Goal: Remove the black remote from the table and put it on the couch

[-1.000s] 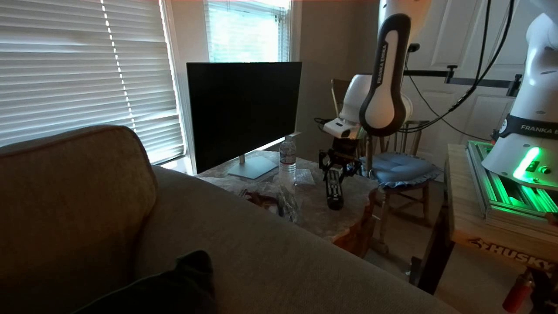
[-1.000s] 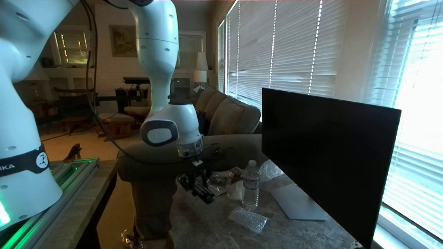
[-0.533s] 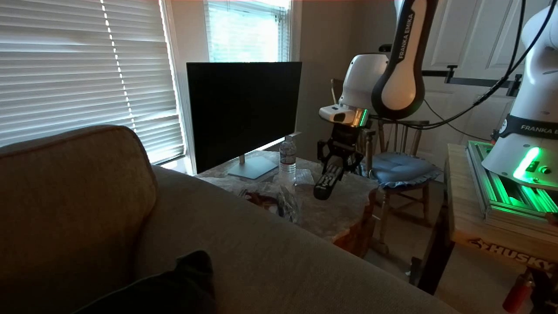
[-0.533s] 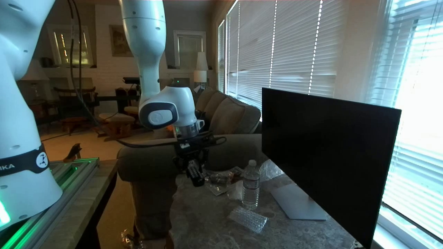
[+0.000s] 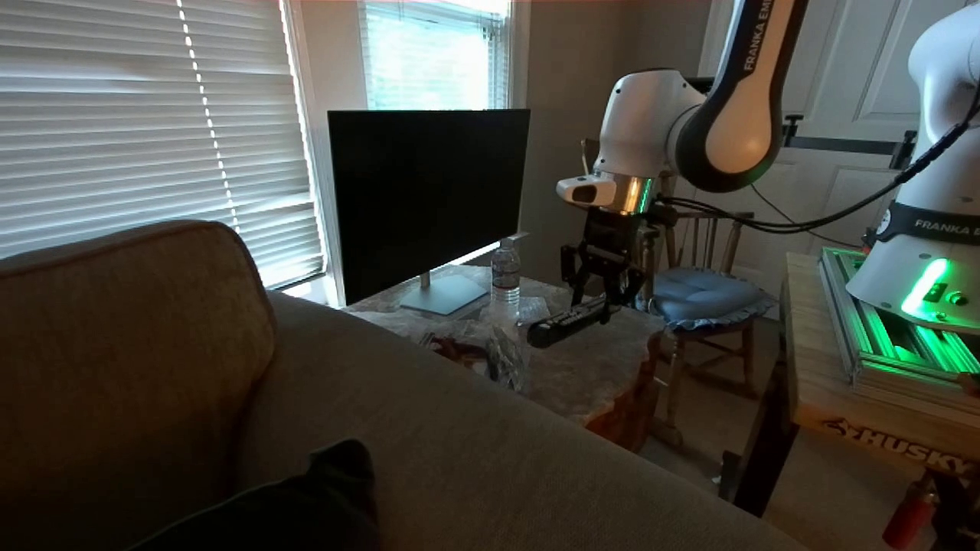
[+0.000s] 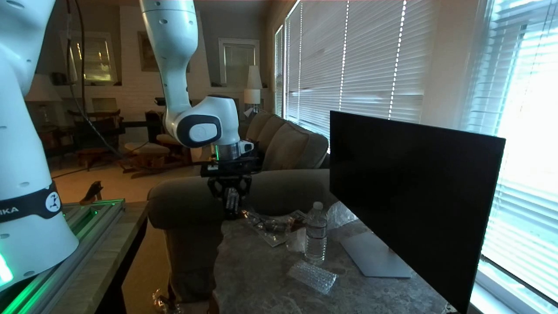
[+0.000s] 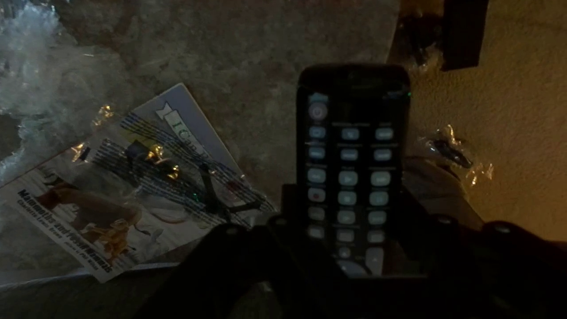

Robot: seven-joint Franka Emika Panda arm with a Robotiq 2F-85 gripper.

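My gripper [image 5: 597, 298] is clamped on the black remote control [image 7: 349, 166], held in the air near the edge of the table [image 6: 270, 274], short of the couch [image 5: 467, 436].
I judge the remote light, stiff and rather slick; the pinch across its long sides suits it, though the jutting power-button end could swing if bumped. Beyond, a clear plastic water bottle [image 6: 316, 235] stands on the table, its fill hard to tell, and a clear bag [image 7: 177, 173], whose contents I can't make out, lies over the book Mammoths and Fossil Mammals [image 7: 75, 208].
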